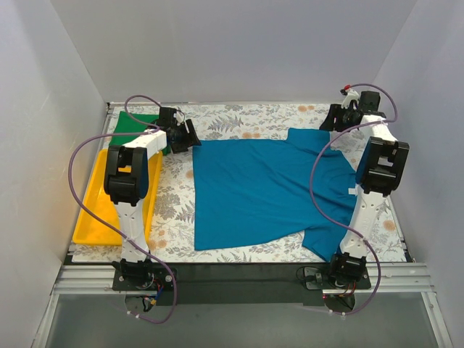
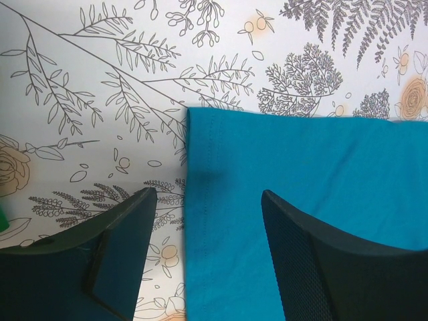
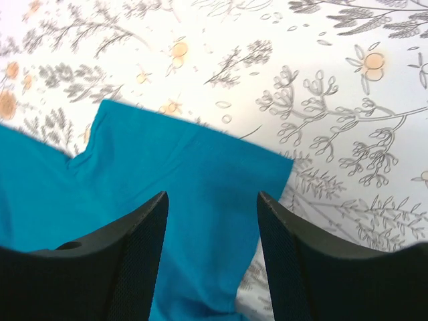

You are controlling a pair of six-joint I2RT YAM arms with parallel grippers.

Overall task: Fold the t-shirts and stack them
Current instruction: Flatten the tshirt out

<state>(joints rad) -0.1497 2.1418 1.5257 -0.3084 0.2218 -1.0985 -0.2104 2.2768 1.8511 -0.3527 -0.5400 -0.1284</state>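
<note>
Teal t-shirt [image 1: 268, 192] lies flat mid-table; with both jaws parted, I should sink the left gripper [image 2: 207, 200] onto its hem corner nearest the far-left table corner and the right gripper [image 3: 212, 200] onto the far-right sleeve together.

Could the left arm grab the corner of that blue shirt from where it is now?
Probably yes: the left claw hangs open right above the teal t-shirt, over its edge near a corner, with nothing between them.

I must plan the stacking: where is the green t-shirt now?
In the top view, the green t-shirt lies at the far end of the yellow tray, left of the left claw.
</note>
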